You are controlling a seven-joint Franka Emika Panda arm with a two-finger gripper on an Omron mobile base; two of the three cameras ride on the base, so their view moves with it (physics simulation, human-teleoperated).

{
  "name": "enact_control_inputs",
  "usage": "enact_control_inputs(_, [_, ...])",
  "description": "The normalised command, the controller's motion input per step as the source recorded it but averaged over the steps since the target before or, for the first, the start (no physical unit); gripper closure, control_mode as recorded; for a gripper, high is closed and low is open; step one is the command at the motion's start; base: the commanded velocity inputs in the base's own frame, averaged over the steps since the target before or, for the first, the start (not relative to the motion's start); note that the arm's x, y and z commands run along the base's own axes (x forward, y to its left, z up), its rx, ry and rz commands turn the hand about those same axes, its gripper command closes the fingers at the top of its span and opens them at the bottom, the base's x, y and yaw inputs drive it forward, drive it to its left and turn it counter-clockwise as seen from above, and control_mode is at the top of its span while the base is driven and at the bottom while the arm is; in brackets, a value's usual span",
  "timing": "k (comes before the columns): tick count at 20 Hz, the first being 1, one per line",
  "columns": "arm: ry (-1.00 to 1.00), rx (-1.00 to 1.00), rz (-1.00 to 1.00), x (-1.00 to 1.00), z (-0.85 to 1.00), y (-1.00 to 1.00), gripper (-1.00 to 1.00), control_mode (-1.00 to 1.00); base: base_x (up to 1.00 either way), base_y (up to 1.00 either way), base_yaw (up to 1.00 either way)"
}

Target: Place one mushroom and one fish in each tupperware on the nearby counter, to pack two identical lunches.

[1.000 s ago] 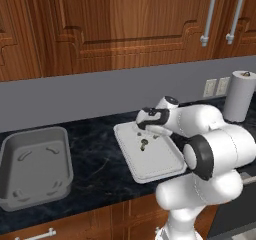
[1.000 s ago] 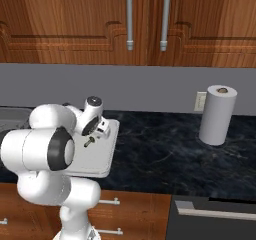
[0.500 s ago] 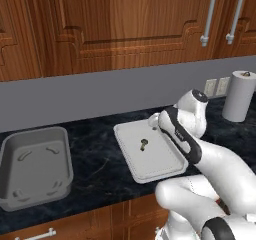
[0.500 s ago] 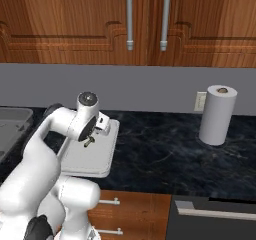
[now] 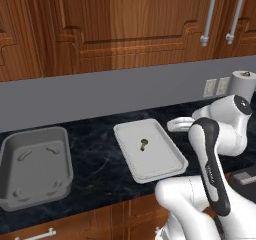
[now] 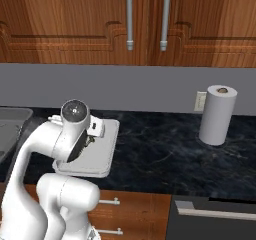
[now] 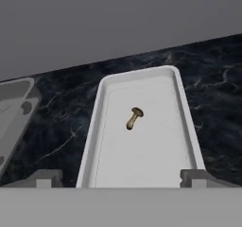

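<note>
Overall light: even, soft and moderately bright in all three views; no single source can be picked out.
Shadows: faint; a thin soft one lies under the mushroom [image 7: 134,118] on the off-white tray [image 7: 142,167].
Glare: a mild sheen on the wooden cabinet doors [image 5: 125,24]; the black counter [image 6: 160,154] looks matte.
Sharpness: rendered, with slight softness and blocky edges; the hand view is the grainiest.
Distortion: no visible bending at the edges.

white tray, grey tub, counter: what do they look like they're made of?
White tray: likely plastic, matte off-white, rounded corners, thin rim. Grey tub: likely plastic, matte mid-grey, moulded ridges inside. Counter: polished stone look, black with faint white veins; only a rendered texture.
</note>
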Motion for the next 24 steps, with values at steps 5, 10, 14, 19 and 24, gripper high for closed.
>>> enact_control_inputs(5, [0.03, -0.09, 0.11, -0.81, 0.80, 0.00, -1.00, -1.00, 0.00, 0.00, 0.00])
enact_control_inputs(10, [0.00, -0.11, 0.03, -0.88, 0.00, 0.17, -1.00, -1.00, 0.00, 0.00, 0.00])
enact_control_inputs(14, [-0.01, -0.03, -0.01, -0.25, -0.02, 0.06, -1.00, 1.00, -0.75, 0.09, -0.06])
enact_control_inputs(19, [0.00, 0.00, 0.00, 0.00, 0.00, 0.00, -1.00, 1.00, -1.00, 0.28, -0.08])
enact_control_inputs(24, [0.00, 0.00, 0.00, 0.00, 0.00, 0.00, -1.00, 1.00, -0.93, 0.92, -0.02])
